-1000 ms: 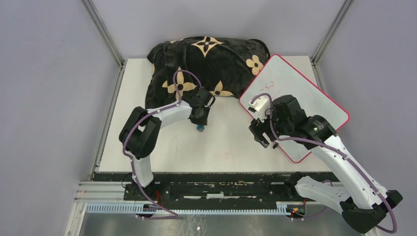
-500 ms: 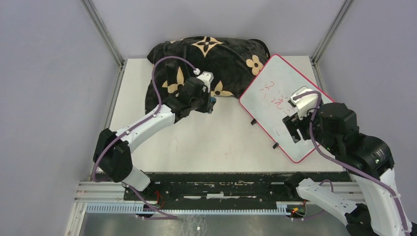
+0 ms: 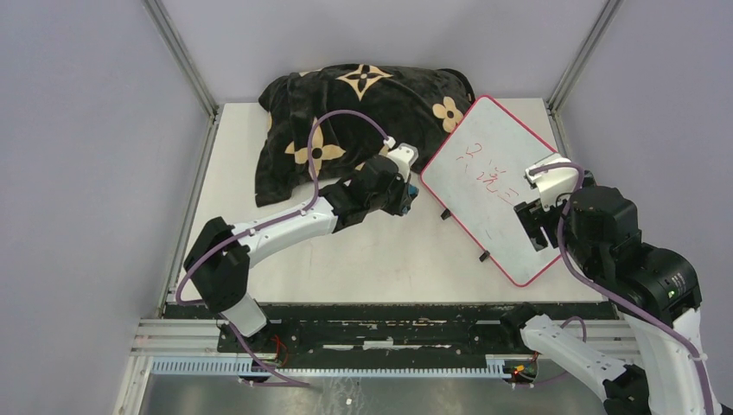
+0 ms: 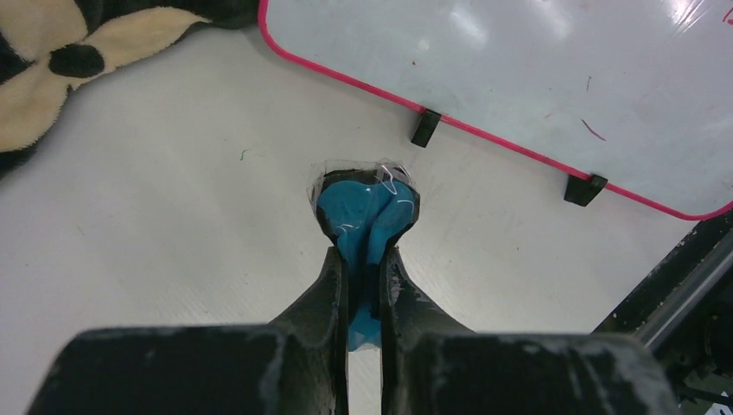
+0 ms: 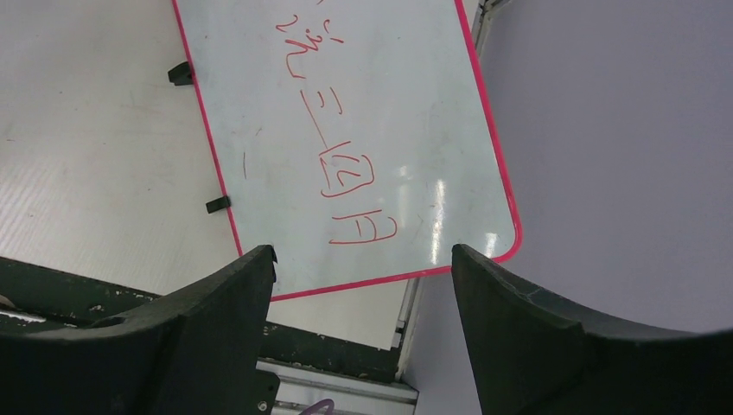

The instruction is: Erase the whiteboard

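On the right half of the pale, faintly ribbed table [image 3: 346, 251]: a whiteboard [image 3: 480, 220], flat and glossy, rectangular with rounded corners and a thin pink-red rim. Set askew, one corner toward the rear, the rear-left edge right beside a black plush pillow [image 3: 363, 104] patterned with tan flower shapes. Whether touching or overlapping the pillow, cannot tell. Red handwritten marks [image 3: 488, 177] across the upper and middle part of the white surface, loose strokes above and boxier figures lower down. Two small black clips [image 3: 445, 213] on the long edge facing the table's middle.

Left gripper [image 3: 410, 190] raised well above bare table, just beside the board's left corner and apart from the rim. Dark, scuffed fingers [image 4: 333, 294] pressed together, pinching a soft blue wad [image 4: 363, 207]: crumpled, shiny in spots, dark along its edges, bulging out past the fingertips. Contact between wad and table: none.

Right gripper [image 3: 538, 226] above the board's right side, clear of the surface. Broad matte black fingers spread wide, holding nothing, with the written part of the board and its rounded pink corner showing in the gap.
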